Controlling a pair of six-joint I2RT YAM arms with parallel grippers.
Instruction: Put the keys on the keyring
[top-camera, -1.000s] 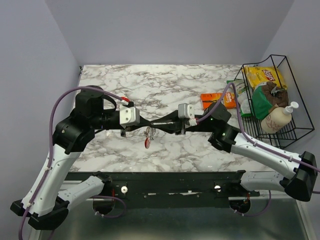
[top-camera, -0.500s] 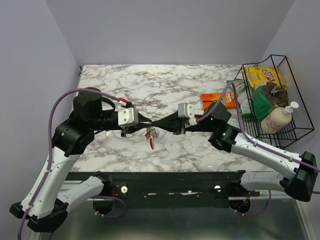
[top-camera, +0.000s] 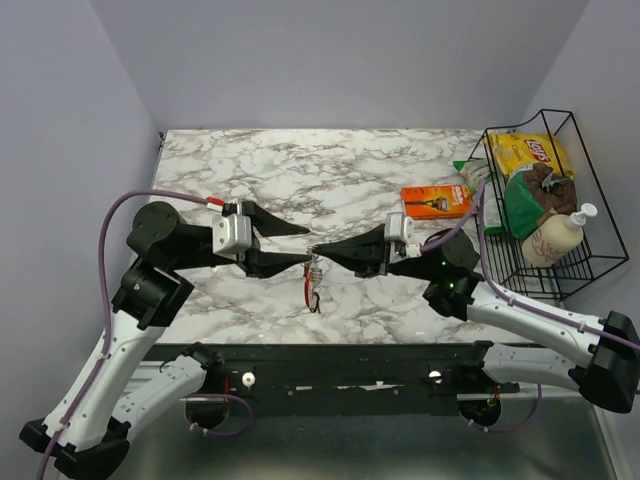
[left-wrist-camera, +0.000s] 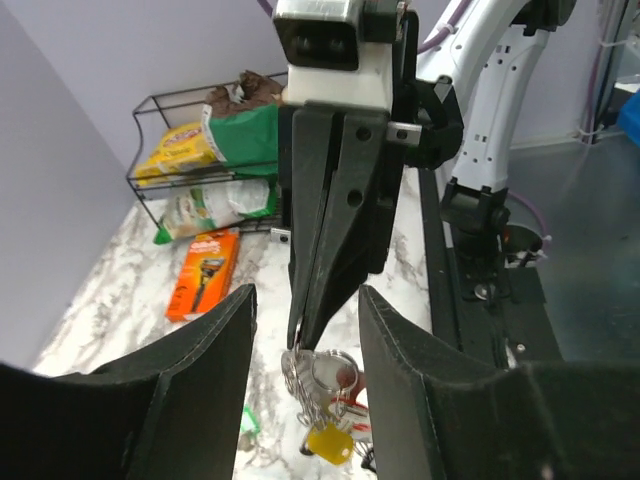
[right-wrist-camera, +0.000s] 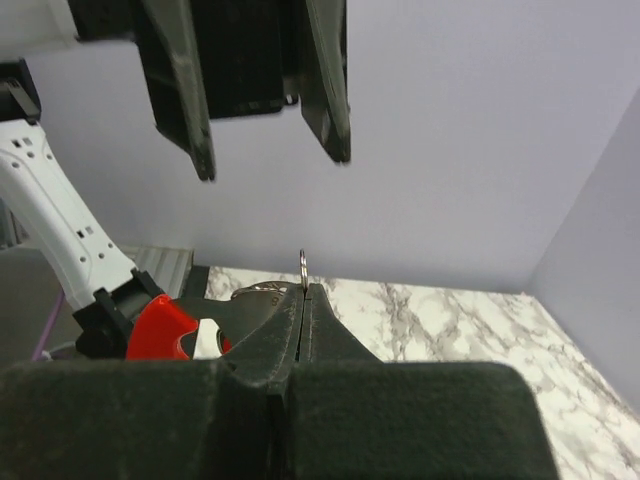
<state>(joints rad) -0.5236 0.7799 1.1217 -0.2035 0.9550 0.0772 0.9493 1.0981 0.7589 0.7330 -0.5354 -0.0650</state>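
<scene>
My right gripper (top-camera: 317, 250) is clenched, its two fingers pressed flat together into one dark wedge that points toward the left of the overhead frame. In its own wrist view a thin sliver of the keyring (right-wrist-camera: 302, 264) stands up edge-on from the seam between the tips, so the pinch is on the ring itself. The keys (top-camera: 312, 288) dangle from it in a small bunch, clear of the marble table (top-camera: 300, 170). From overhead their long axis runs from the fingertips toward the lower edge of the frame, just left of centre. In the left wrist view the bunch hangs straight down beneath the pinched tip, with a yellow head (left-wrist-camera: 330, 441) lowest, at the bottom edge. A red head (right-wrist-camera: 164, 329) shows at the lower left of the right wrist view.

My left gripper (top-camera: 306, 245) is released — its fingers are spread in a V pointing right, the tips either side of the right gripper's tip, touching nothing that I can see.

Further out, an orange packet (top-camera: 437, 200) lies flat to the upper right, and the wire basket (top-camera: 586, 150) of groceries stands at the right edge.
</scene>
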